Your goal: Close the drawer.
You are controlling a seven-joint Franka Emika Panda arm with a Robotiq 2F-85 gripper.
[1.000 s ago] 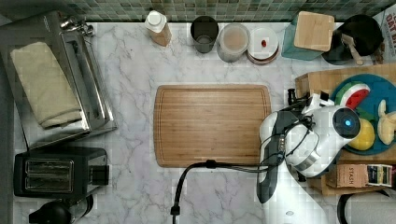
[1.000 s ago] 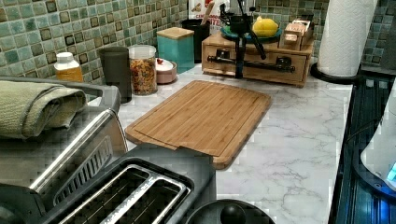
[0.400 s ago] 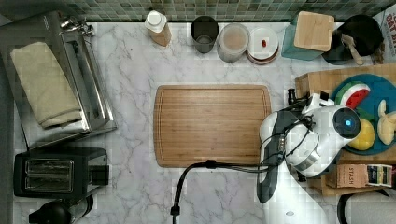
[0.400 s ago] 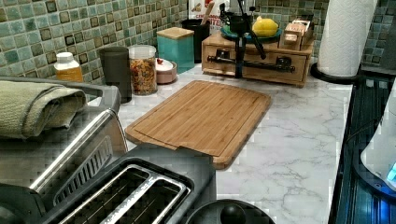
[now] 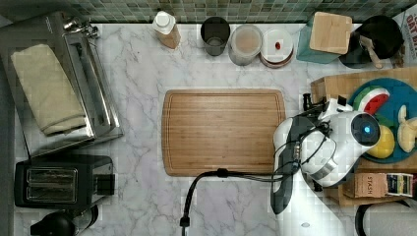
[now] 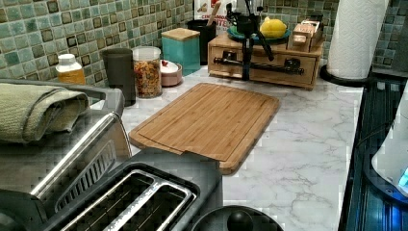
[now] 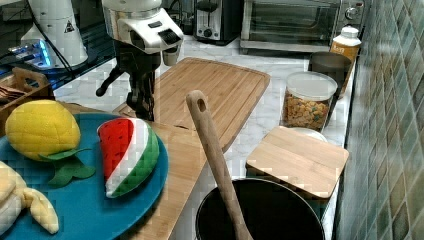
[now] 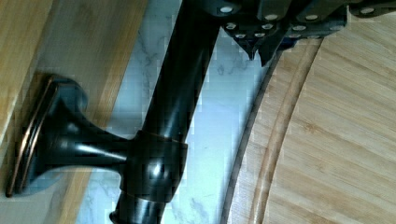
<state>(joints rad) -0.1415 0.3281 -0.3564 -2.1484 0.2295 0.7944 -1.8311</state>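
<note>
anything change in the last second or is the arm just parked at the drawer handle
Nothing visibly changed. The gripper sits at the dark bar handle on the drawer front, as it did a second ago, and the drawer front looks flush with the bamboo stand in the left view both then and now. The cutting board, jars and toaster are where they were.

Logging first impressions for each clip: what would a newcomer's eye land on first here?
The large rounded-corner bamboo cutting board mid-counter on the white marble. Then the white robot arm at the top view's right, its gripper down at the dark bar handle of the bamboo stand's drawer, under a teal plate of toy fruit.
</note>
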